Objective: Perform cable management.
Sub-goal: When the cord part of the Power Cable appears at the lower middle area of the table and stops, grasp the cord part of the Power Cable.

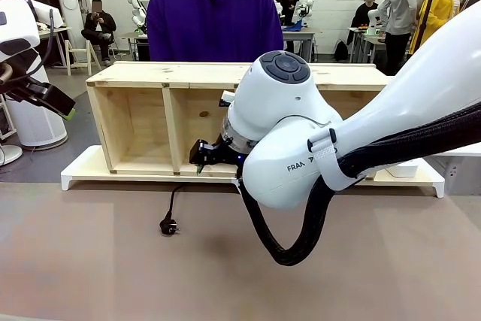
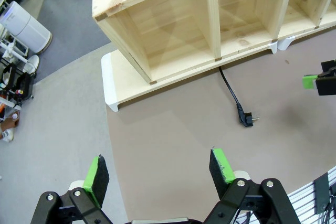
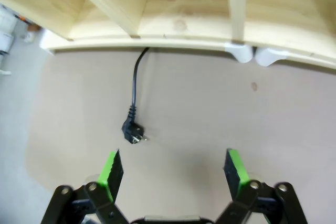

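At the bottom of each wrist view, the right gripper (image 3: 172,157) and left gripper (image 2: 157,156) gape wide, empty. Beyond, left of centre, the cable (image 3: 134,80) lies on the brown table (image 3: 220,103), its plug (image 3: 131,129) nearest, the cord running under the wooden shelf unit (image 3: 173,3) at top.

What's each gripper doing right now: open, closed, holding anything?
Left gripper: open, holding nothing.
Right gripper: open, holding nothing; the cable lies untouched on the table.
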`<state>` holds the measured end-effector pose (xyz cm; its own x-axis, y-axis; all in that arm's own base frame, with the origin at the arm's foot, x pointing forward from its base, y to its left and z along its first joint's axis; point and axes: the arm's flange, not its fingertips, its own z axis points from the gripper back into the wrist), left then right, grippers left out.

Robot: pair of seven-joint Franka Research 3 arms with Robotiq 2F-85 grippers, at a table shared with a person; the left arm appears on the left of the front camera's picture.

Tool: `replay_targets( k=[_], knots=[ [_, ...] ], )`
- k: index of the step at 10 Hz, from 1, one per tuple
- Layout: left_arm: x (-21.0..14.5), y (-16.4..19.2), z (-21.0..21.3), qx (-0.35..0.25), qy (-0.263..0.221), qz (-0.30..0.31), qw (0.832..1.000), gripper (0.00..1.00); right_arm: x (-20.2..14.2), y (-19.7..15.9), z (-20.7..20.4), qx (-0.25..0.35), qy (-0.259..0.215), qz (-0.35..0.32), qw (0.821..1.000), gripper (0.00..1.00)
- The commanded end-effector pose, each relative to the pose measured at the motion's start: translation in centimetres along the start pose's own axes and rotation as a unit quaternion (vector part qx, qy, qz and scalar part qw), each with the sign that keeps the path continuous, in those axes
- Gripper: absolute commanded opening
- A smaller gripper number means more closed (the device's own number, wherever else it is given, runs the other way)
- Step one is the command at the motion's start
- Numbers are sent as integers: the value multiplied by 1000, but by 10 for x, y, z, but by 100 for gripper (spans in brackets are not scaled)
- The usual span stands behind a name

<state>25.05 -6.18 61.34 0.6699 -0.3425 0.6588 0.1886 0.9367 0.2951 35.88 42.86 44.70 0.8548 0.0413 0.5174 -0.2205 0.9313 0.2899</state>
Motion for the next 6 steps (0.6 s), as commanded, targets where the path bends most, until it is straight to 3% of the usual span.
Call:
replay_targets(
  k=[1,6],
  knots=[
    [0,1,0,6,1,2,1000,100,8,32,-42,31,27,32,999,100],
    [0,1,0,6,1,2,1000,100,13,81,-109,36,73,42,996,100]
  ],
)
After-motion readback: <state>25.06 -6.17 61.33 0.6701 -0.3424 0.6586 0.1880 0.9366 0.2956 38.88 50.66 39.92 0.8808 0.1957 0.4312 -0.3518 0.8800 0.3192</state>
